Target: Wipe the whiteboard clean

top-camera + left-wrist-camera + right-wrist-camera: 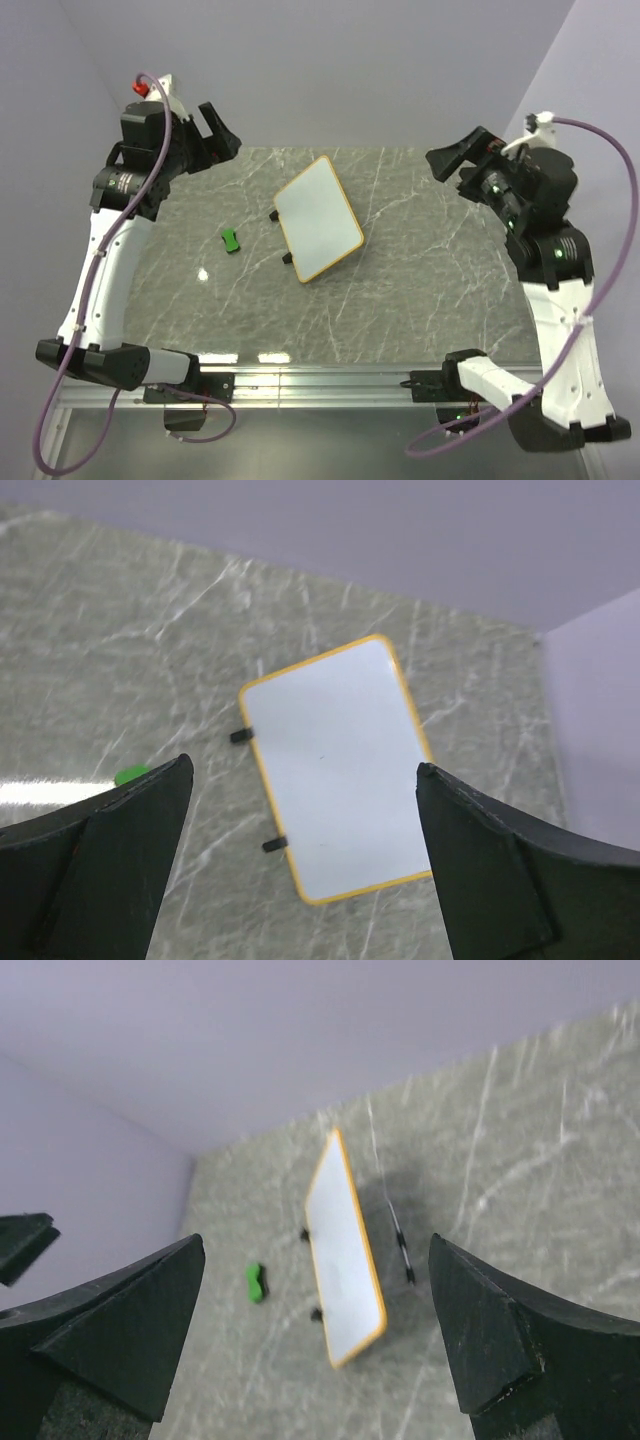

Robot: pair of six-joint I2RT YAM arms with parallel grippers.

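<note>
White rectangular wood-framed whiteboard (318,218) on grey marble table (420,290) | small green eraser (231,240) nearby | left gripper (224,131) released | right gripper (452,172) released

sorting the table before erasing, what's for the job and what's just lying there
For the job:
whiteboard
green eraser

Lying about:
thin dark pen-like stick beside the whiteboard, seen only from the right wrist

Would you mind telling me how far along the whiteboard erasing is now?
Looks done: the whiteboard shows plain white, no marks I can make out. In hand: nothing; the left gripper and right gripper both hang open and empty, away from it, and the green eraser lies on the table beside it. Left: perhaps only checking for faint traces.
</note>
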